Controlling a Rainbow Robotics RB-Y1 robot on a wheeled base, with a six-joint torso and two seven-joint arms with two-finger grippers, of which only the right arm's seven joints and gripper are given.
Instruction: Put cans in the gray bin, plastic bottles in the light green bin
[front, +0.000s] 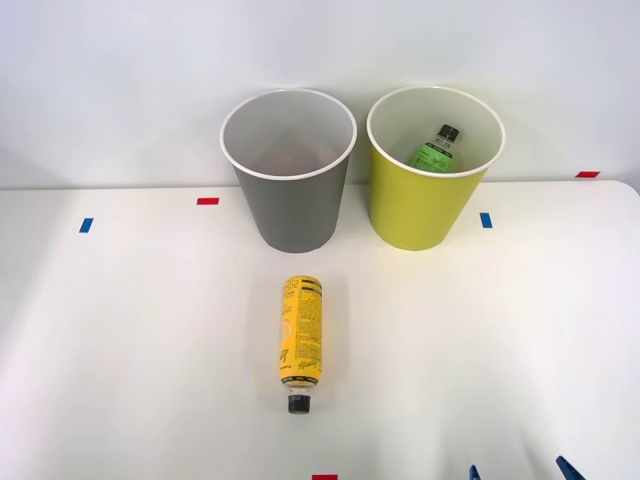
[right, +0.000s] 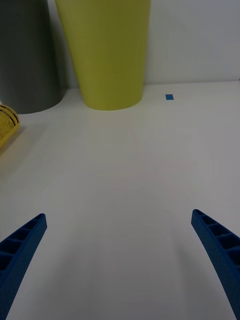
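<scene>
A yellow-labelled plastic bottle (front: 301, 338) lies on its side on the white table in front of the bins, its black cap toward me; its end also shows in the right wrist view (right: 6, 127). The gray bin (front: 288, 175) (right: 27, 55) stands upright at the back. Beside it stands the light green bin (front: 432, 180) (right: 107, 50), and a green-labelled plastic bottle (front: 437, 150) rests inside it. The cans are out of view. My right gripper (front: 520, 472) (right: 118, 216) is open and holds nothing. It sits low at the table's near right, well right of the yellow bottle.
Small tape marks dot the table: red ones (front: 207, 201) (front: 587, 174) (front: 324, 477) and blue ones (front: 86, 225) (front: 485, 220) (right: 169, 97). A plain wall rises right behind the bins. Bare tabletop lies between the gripper and the bins.
</scene>
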